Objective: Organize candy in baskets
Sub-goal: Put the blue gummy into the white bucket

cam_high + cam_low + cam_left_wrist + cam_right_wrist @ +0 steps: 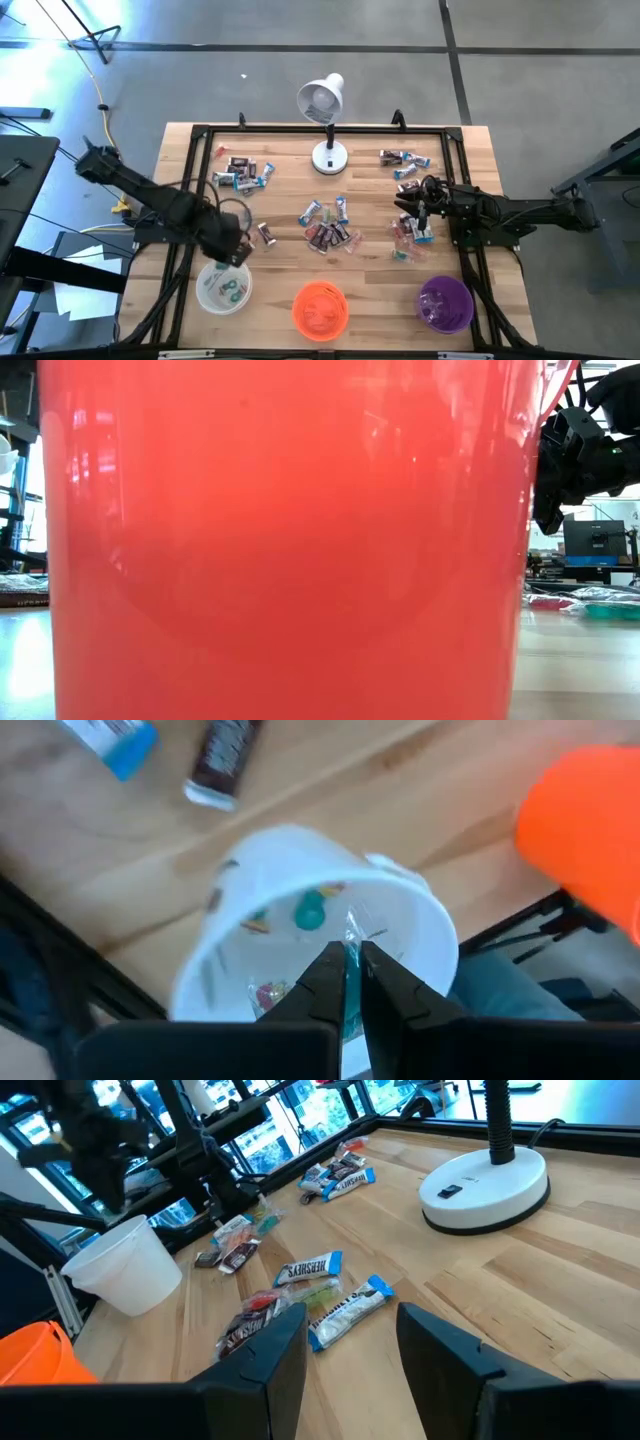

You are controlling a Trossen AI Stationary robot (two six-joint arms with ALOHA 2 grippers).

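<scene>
Left gripper [345,982] over the white basket [222,287], fingers pinched on a greenish candy wrapper [348,960], poised for release inside (2 or 3 sweets already there). Right gripper [425,205], up the table from the purple basket [445,303], jaws apart, empty, above loose candy [345,1308] – likely choosing. Orange basket [320,309] beside white.

Likely a robotics lab: a framed wooden bench [280,140] on bare concrete floor [300,40], monitor [594,541] behind.
</scene>
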